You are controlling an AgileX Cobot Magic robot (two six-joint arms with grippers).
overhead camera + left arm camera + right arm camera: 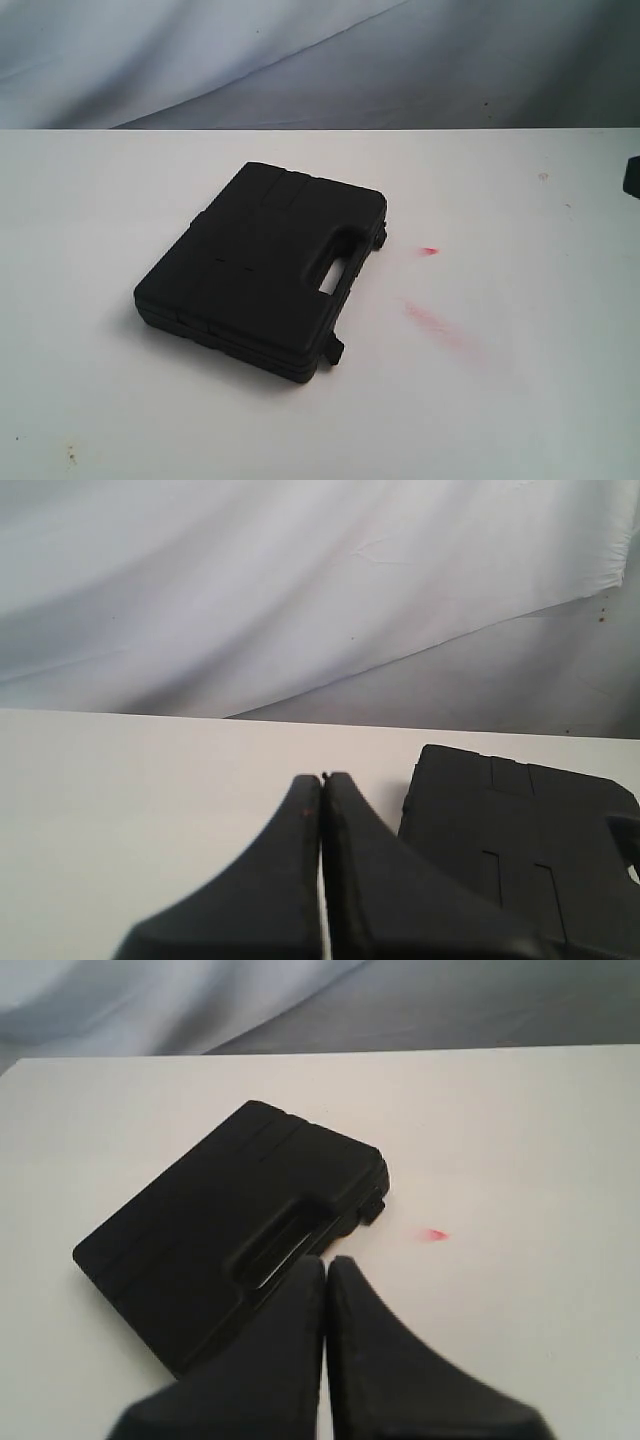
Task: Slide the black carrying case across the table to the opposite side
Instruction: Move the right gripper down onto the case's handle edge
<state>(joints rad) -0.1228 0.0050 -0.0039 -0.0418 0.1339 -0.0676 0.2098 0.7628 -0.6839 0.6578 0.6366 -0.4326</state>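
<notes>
The black carrying case lies flat on the white table, left of the middle, its handle cut-out turned to the right. Neither gripper shows in the exterior view. In the left wrist view my left gripper is shut and empty, with the case beside it and apart from its fingertips. In the right wrist view my right gripper is shut on nothing, held well above the table and not touching the case.
Faint red smudges mark the table right of the case, also a red smudge in the right wrist view. A small dark part pokes in at the exterior view's right edge. Grey-white cloth hangs behind the table's far edge.
</notes>
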